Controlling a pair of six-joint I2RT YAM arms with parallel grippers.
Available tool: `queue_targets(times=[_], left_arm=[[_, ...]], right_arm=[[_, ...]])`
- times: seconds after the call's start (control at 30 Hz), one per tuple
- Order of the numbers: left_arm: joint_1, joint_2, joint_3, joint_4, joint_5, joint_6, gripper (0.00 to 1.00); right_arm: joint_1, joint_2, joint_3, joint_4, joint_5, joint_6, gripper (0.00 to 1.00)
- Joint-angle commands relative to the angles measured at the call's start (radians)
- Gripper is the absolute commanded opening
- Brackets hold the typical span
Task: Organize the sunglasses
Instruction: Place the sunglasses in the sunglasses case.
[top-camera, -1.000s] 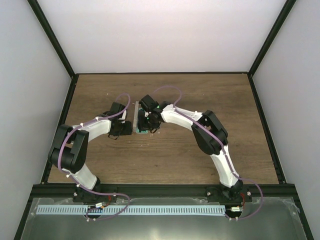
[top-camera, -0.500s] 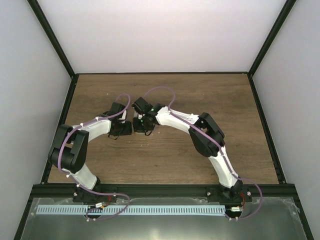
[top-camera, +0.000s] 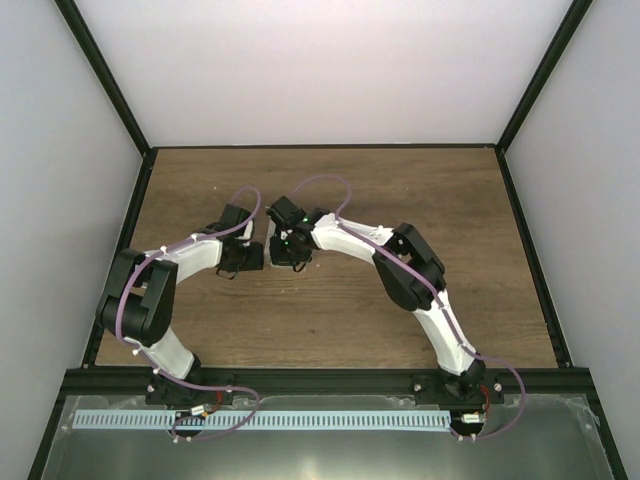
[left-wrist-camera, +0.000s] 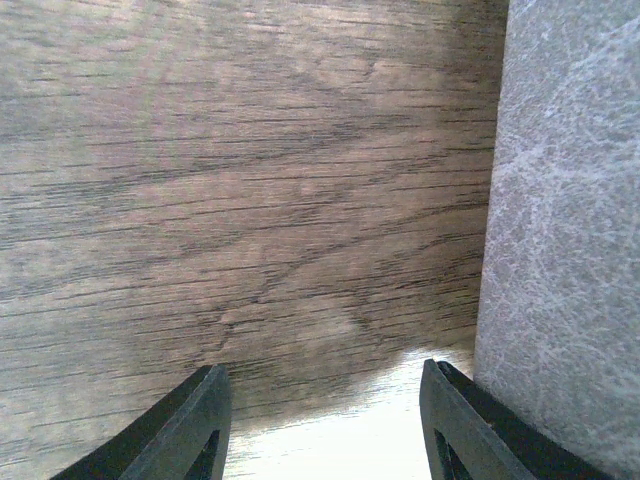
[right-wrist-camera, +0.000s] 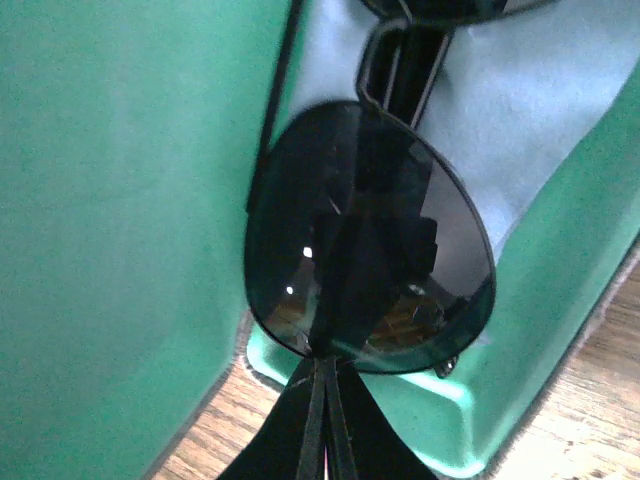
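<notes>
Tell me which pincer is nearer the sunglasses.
Right. The right pincer grips the sunglasses over the green-lined case; the left pincer hangs open over wood beside the case's grey wall.

No readable text, label, brand, number or sign appears in any of these views.

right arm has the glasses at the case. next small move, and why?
Probably ease the right tool deeper into the case before releasing. It is shut on the rim of the sunglasses, and they hang within the case's edges, above the cloth and green lining.
</notes>
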Motion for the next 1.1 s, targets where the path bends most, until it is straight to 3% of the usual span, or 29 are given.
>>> queue_targets(times=[0.0,0.43,0.77,1.07], left_arm=[[0.003,0.022,-0.031,-0.014,0.019,0.007,0.54],[0.002,0.019,-0.031,-0.009,0.018,0.007,0.54],[0.002,0.002,-0.004,-0.051,-0.042,0.015,0.54],[0.002,-0.001,0.122,-0.114,-0.112,0.022,0.54]], right_arm=[[-0.004,0.021,0.027,-0.017,0.030,-0.019,0.02],[-0.006,-0.107,-0.012,-0.003,0.025,-0.017,0.02],[-0.102,-0.256,-0.210,0.071,0.057,0.015,0.01],[-0.167,-0.145,-0.175,0.129,-0.033,0.004,0.01]])
